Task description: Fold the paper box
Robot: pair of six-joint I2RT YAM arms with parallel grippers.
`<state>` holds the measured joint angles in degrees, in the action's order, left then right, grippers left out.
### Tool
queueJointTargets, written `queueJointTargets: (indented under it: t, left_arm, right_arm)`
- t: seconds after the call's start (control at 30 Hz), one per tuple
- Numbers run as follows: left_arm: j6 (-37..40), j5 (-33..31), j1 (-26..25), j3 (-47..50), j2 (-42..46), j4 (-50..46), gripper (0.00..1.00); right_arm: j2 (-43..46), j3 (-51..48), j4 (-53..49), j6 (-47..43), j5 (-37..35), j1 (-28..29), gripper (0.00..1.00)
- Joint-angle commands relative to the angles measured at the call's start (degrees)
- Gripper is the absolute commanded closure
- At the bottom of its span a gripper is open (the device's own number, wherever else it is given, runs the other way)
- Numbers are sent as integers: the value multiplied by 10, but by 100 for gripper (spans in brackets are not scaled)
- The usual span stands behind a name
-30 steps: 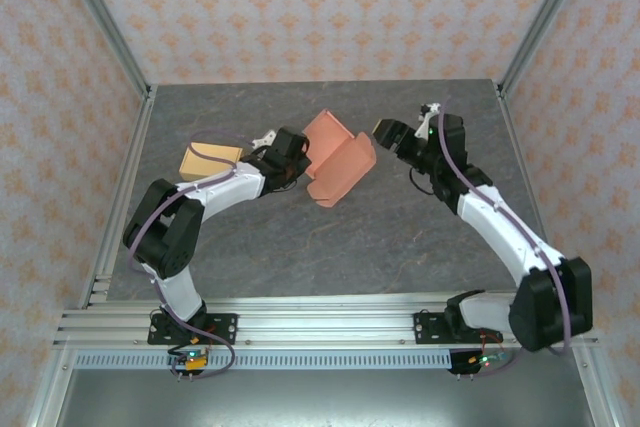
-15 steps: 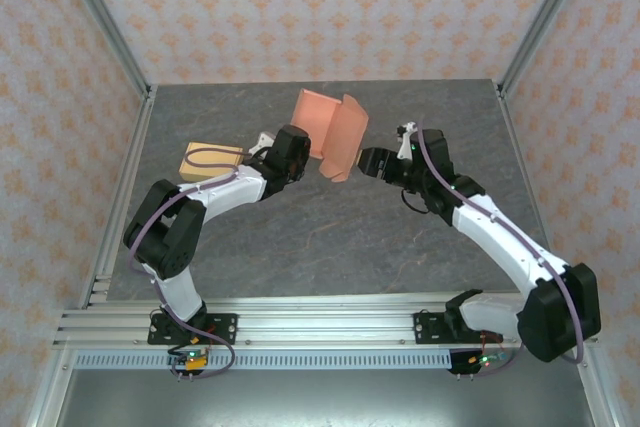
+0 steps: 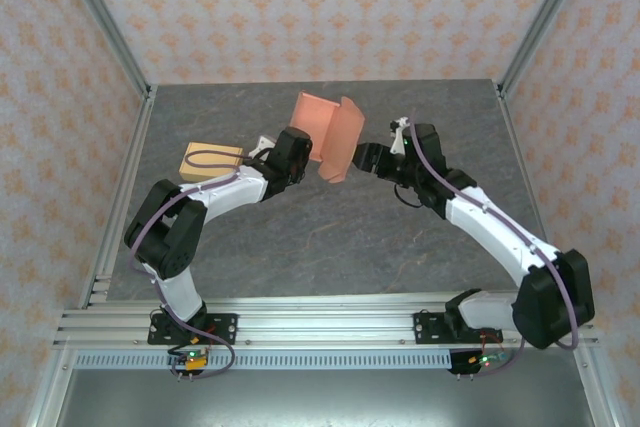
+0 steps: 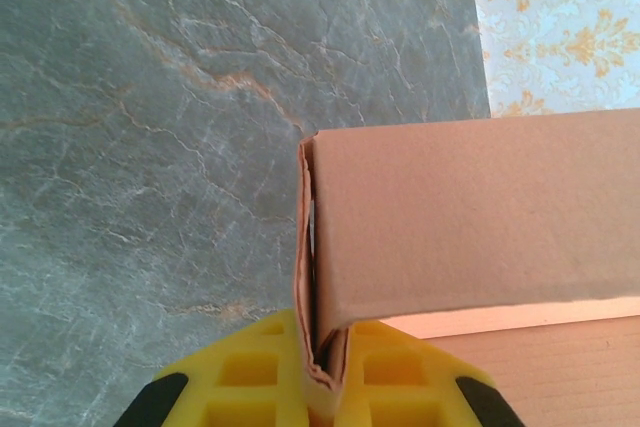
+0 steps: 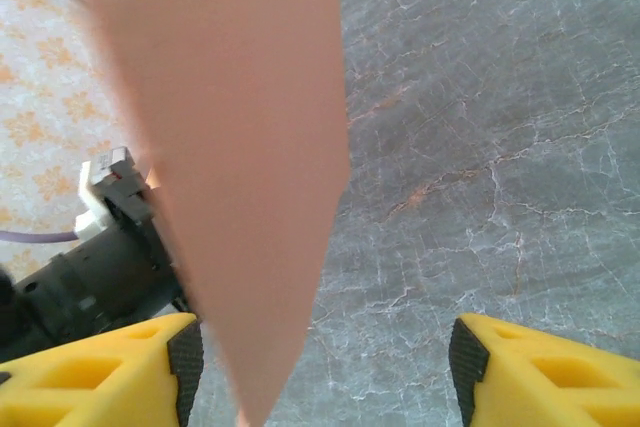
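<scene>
Where folded, the matte salmon paper box (image 3: 330, 135) creases sharply.

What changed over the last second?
The left gripper swung the paper box up and back, so it stands steeper. The right gripper moved left to it, open jaws either side of a flap. Unchanged: left grip on the box edge, tan box.

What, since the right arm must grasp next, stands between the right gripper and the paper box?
Nothing visible: the paper box flap hangs between the open fingers of the right gripper; the left gripper pinches its other edge.
</scene>
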<state>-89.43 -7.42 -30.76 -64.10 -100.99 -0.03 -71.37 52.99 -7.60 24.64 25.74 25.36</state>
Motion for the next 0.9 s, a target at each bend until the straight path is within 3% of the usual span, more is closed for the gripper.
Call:
queueJointTargets:
  t: [0.0,0.23,0.4,0.6,0.67,0.7,0.77,0.83,0.87]
  left_arm:
    - [-13,-39,-3,5,24,-35,100]
    - [-18,-8,-4,6,14,-9,100]
    - [-16,-12,-6,11,18,-11,100]
    - [18,3,-7,7,16,16,100]
    - [42,22,-5,12,19,34,79]
    - [62,33,-4,18,24,52,71]
    - [116,54,-5,44,49,96,35]
    - [176,66,-5,51,77,79,6]
    - [214,74,-4,51,95,59,2]
  right_arm:
    - [32,-15,32,-17,33,2,30]
    - [-37,14,42,13,38,4,27]
    - [-95,76,37,4,34,19,33]
    - [-143,114,8,-31,-29,25,85]
    - [-152,140,-28,-83,-47,24,98]
    - [-155,151,-44,-106,-58,23,100]
    - [-159,176,-79,-164,-82,20,100]
    - [-160,191,-104,-211,-84,12,100]
    - [-157,193,-108,-235,-82,6,100]
